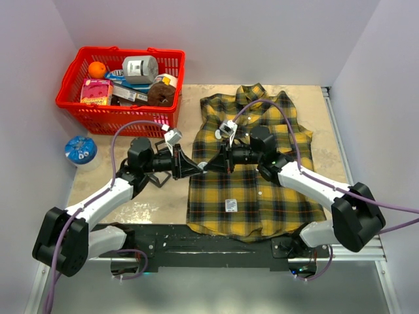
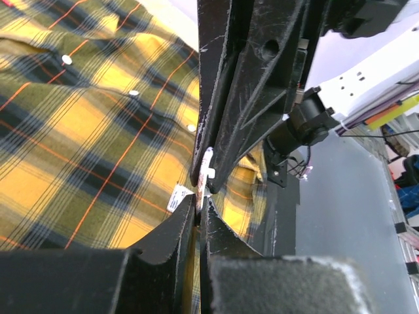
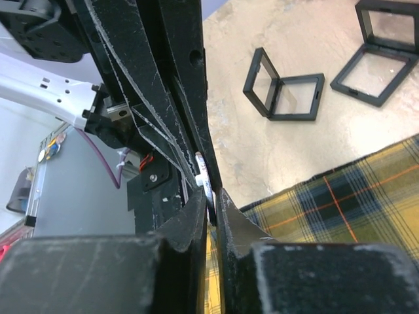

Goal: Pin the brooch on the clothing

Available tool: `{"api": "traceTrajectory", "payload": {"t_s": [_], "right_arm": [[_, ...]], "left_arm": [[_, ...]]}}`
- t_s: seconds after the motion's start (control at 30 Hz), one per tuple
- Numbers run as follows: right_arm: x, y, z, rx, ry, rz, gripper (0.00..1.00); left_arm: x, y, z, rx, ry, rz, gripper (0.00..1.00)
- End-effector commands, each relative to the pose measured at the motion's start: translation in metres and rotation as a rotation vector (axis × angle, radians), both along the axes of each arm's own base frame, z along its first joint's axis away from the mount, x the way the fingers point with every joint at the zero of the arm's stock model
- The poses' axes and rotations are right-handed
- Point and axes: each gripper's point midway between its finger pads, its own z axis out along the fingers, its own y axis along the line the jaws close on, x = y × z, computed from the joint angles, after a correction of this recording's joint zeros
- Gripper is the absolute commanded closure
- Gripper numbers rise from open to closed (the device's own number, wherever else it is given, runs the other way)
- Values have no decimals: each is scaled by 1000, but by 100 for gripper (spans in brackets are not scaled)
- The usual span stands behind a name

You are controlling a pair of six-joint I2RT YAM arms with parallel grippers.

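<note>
Brooch (image 2: 205,171) gripped from both sides
Left end effector (image 1: 198,168) and right end effector (image 1: 211,164) clamp it above the shirt (image 1: 262,196) edge.

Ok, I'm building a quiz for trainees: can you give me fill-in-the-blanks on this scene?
1. The orange sits in the red ___.
2. Both black display cases lie ___.
3. The left fingers and right fingers pinch one small white ___ over the plaid shirt's edge.
Missing: basket; open; brooch.
</note>
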Motion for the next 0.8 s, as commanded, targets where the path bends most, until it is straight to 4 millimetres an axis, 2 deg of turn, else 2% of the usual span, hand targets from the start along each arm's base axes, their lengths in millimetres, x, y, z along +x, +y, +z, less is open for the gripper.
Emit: {"api": "traceTrajectory", "payload": {"t_s": [0.0,0.07,0.1,0.17,0.23,0.43,0.53,0.57,0.63,0.67,0.7,0.73,0.77], "right_arm": [[7,7,20,23,-61,-31,80],[6,5,23,23,-76,-34,71],[8,2,23,14,-75,-51,60],[8,-2,30,13,-104,-72,49],[10,-8,35,4,-125,-105,42],[14,-24,50,-1,-165,-205,34],[23,-34,58,-11,-189,-286,32],[32,-40,63,-20,-207,-353,31],[44,-51,57,-79,-199,-438,30],[50,-55,63,-94,-213,-476,30],[61,-65,55,-152,-210,-550,30],[65,-68,56,-176,-228,-568,31],[69,-70,60,-183,-237,-586,31]], "left_arm": [[7,-8,17,26,-107,16,100],[19,-2,12,57,-85,89,100],[24,2,11,63,-82,116,100],[32,7,8,82,-75,170,100],[37,11,7,98,-81,206,100],[51,24,4,161,-101,310,100],[59,31,1,200,-110,365,100],[62,33,0,213,-111,384,100],[72,39,1,247,-124,440,100],[76,40,-1,264,-123,454,100],[81,41,-2,291,-133,477,100],[87,40,6,311,-141,495,100],[92,37,1,347,-135,501,100]]}}
